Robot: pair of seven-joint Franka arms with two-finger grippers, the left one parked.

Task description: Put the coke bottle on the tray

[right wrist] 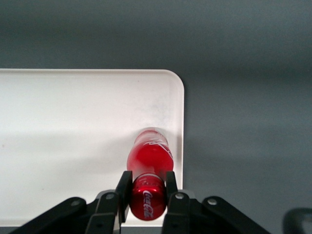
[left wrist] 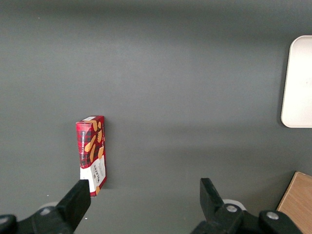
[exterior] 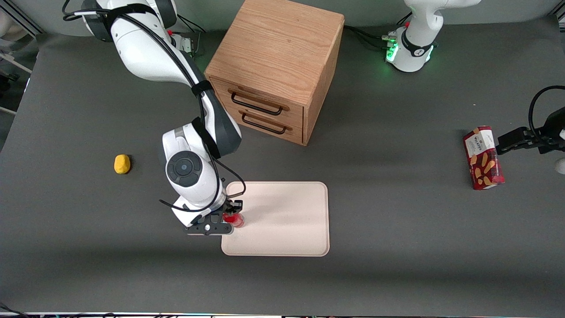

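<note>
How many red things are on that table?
2. The coke bottle stands on the tray edge, held in the gripper; the biscuit box lies toward the parked arm's end.

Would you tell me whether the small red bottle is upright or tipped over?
Upright: the glossy red coke bottle stands on the cream tray, its cap gripped by the claw.

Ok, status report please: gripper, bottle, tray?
Gripper shut on bottle, over tray edge. Bottle upright, base at tray surface. Nothing in the way.
</note>
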